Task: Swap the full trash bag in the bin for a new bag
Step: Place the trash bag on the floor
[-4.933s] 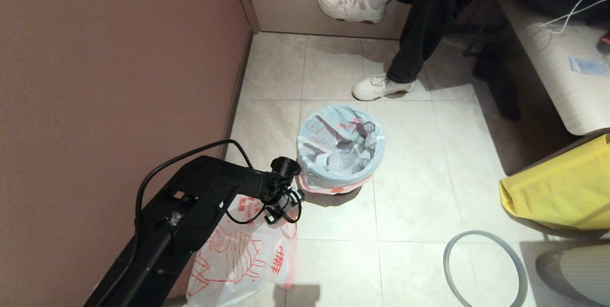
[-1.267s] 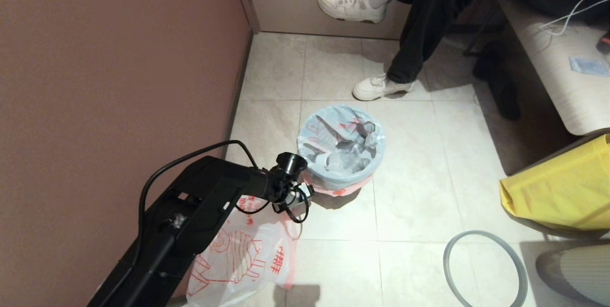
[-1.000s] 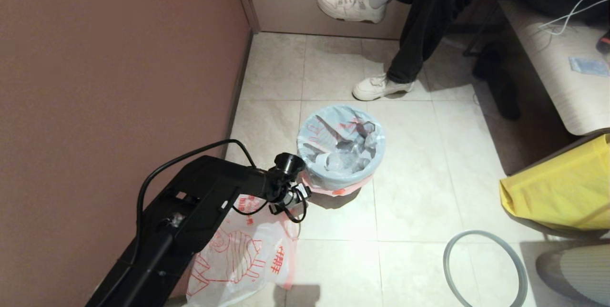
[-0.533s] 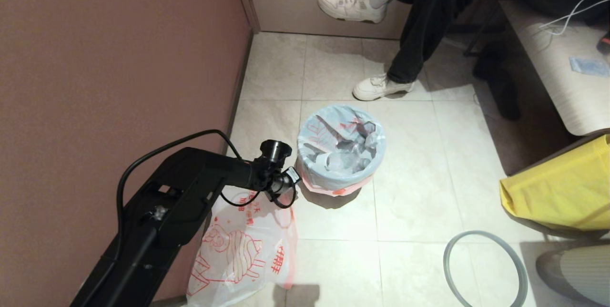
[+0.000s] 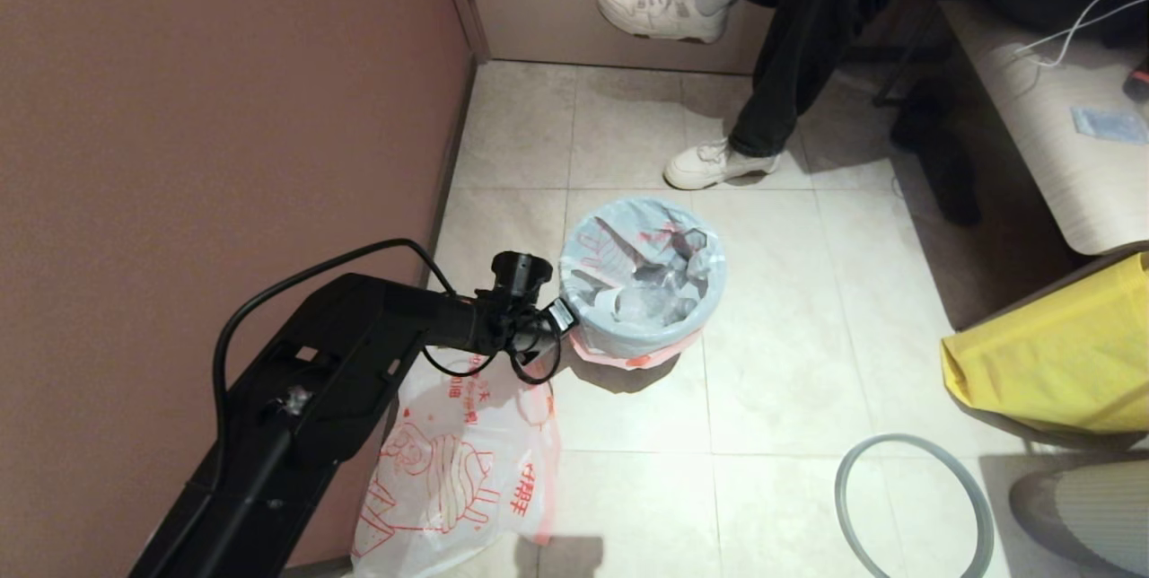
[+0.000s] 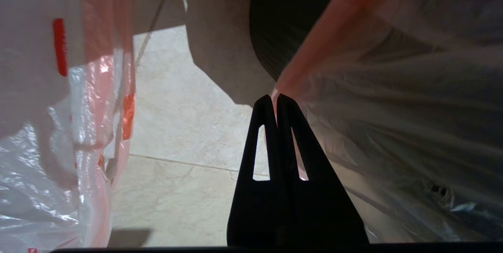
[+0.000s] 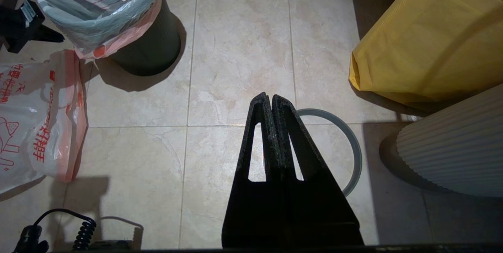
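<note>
One full trash bag sits inside the bin, its pale plastic folded over the top and its pink-red edge hanging down the outside on the near-left side; crumpled clear bottles show in its open mouth; the bin stands on the tiled floor, in the middle of the scene, a little right of the brown wall; the left gripper is at the near-left side of the bin, low against the overhanging plastic, and its two black fingers are pressed together with the pink-red edge of the full trash bag pinched between their tips; the new bag lies limp and flat on the floor nearer than the bin and to its left, partly under the left arm, its red cartoon figure and red characters facing up; the grey ring lies flat on the floor at the near right, well apart from the bin; the right gripper hangs above this ring with its fingers closed on nothing; a large yellow bag stands at the far right edge; a seated person's legs and white shoes are on the far side of the bin.
</note>
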